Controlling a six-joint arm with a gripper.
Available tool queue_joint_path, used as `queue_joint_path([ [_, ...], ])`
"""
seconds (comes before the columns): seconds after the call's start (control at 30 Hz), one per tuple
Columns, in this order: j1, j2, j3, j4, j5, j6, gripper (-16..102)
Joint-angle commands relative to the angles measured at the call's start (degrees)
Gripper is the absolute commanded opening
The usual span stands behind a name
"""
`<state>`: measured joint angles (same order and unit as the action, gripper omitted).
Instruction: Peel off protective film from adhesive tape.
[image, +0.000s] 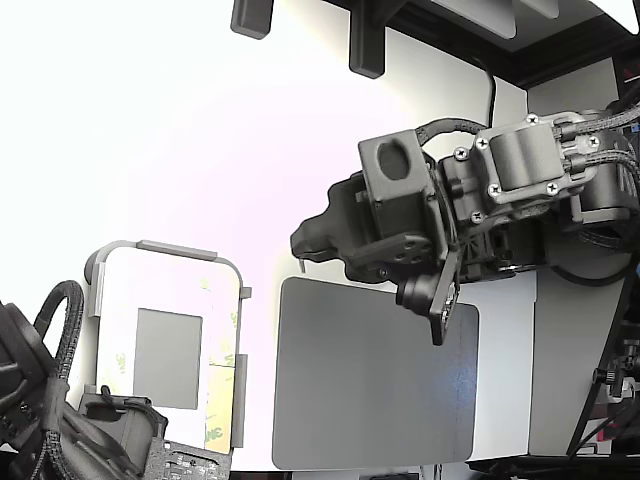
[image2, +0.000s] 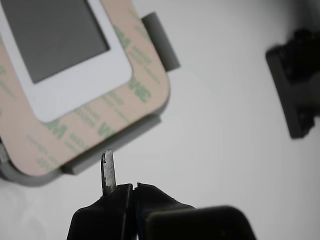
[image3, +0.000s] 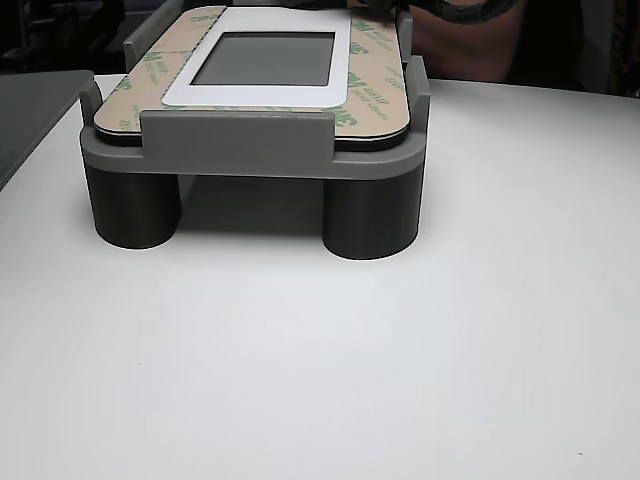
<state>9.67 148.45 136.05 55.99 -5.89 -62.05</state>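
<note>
A white plate with a small dark grey square (image: 168, 358) in its middle lies in a grey holder (image: 165, 248). The protective film (image: 222, 362), a pale strip with faint green marks, runs along the plate's edge on the exterior view's right. In the wrist view the film (image2: 142, 87) wraps round the plate's rounded corner. It also shows as film (image3: 372, 62) in the other view. My gripper (image: 302, 264) hovers just off the holder's right side. Its jaws stand shut, with a thin metal tip (image2: 108, 167) near the holder's wall and nothing held.
A large grey rounded-corner pad (image: 375, 375) lies under my arm. A second arm (image: 95, 430) sits at the exterior view's lower left beside the holder. The holder stands on round legs (image3: 130, 205). A dark block (image2: 295, 85) shows beyond the holder.
</note>
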Motion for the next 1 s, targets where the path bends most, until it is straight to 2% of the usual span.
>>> queue_joint_path([
  [0.0, 1.0, 0.0, 0.4, -4.0, 0.0, -7.8, -10],
  [0.33, 4.0, -8.8, 0.7, -12.5, -1.5, -23.5, -10],
  [0.57, 5.9, -19.2, -4.8, -13.8, -2.5, -30.0, -10],
  [0.97, 14.2, -28.1, -6.2, -22.2, 1.1, -33.4, -9],
])
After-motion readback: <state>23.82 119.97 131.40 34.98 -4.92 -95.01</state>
